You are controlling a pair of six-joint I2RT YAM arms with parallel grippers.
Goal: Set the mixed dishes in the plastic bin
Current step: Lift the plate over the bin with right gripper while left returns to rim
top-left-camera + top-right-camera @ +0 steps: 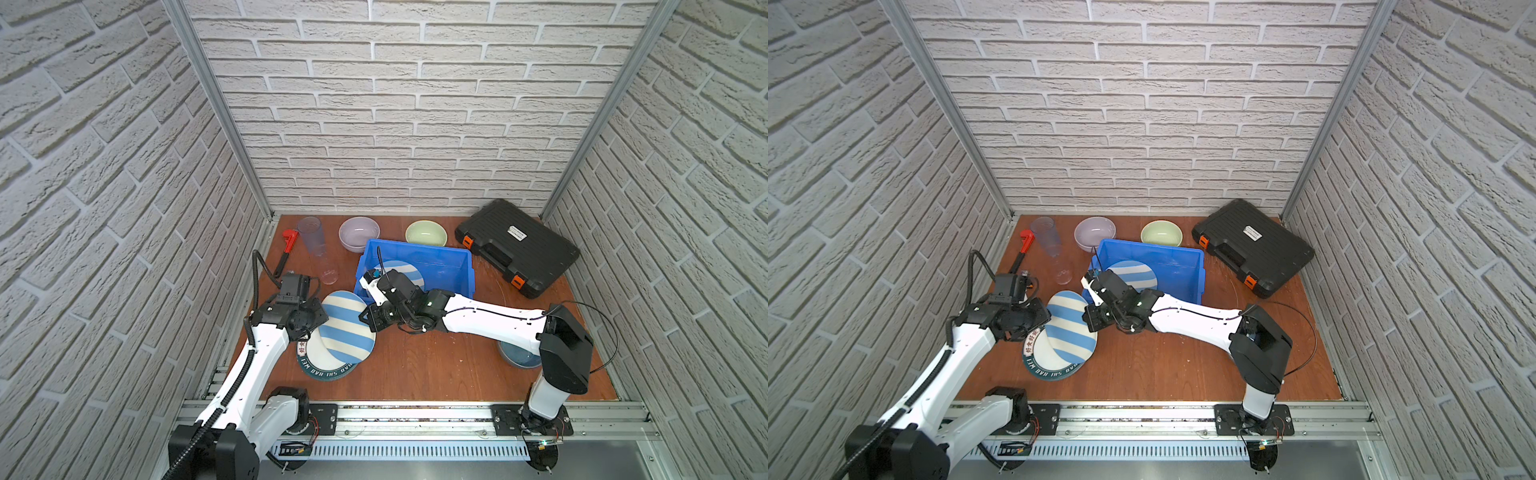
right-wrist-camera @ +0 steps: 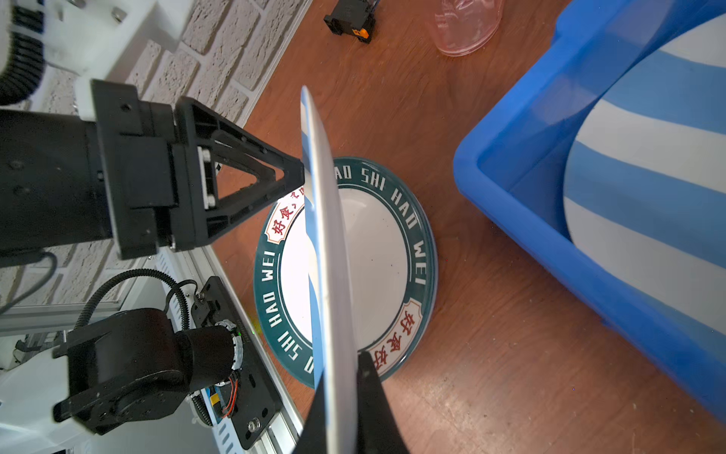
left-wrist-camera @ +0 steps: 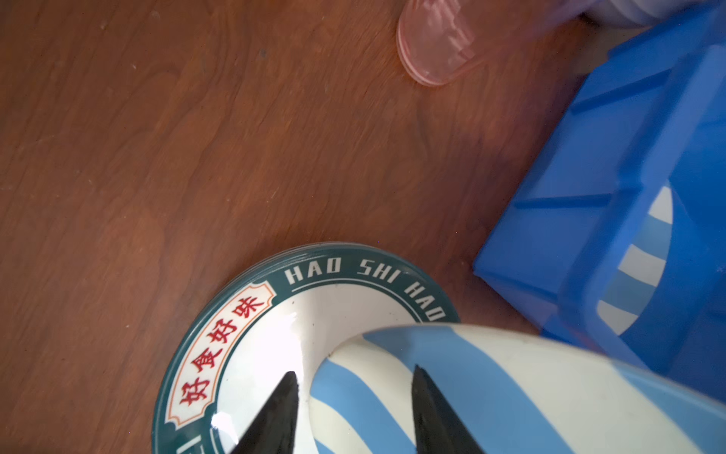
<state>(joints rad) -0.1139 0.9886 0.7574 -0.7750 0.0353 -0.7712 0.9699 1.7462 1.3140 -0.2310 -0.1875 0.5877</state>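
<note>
The blue plastic bin (image 1: 419,246) sat on the worktop (image 1: 436,370) just below the centre of both top views. It held one blue-white striped plate (image 1: 405,270), which leaned against its left inner wall. As far as the pictures showed, that was the only dish in the bin, so the task looked to be at an early stage.

A second striped plate (image 1: 347,328) was in hand, lower left of the bin and clear of it. It was tilted steeply over the teal lettered plate (image 1: 324,372), which lay flat on the worktop. The right end effector (image 2: 341,369) was clamped on this striped plate's rim. The left end effector (image 3: 353,377) stood astride the opposite rim with its jaws part-way apart. In the left wrist view a gap showed beside one finger, so it did not appear to be gripping. By my reading this was a handover, with the plate yet to be carried over the bin wall.

The other dishes lay outside the bin:
- The lilac bowl (image 1: 359,233) and the pale green bowl (image 1: 426,232) stood just above it.
- Two clear tumblers (image 1: 311,237) (image 1: 329,271) were at its upper left.
- A blue-grey bowl (image 1: 517,358) sat at lower right, half hidden under the right arm.

I could not find an orange plate in any view.

The red pipe wrench (image 1: 287,248) at far left and the black tool case (image 1: 515,245) at upper right were not dishes and had no place in the bin.
</note>
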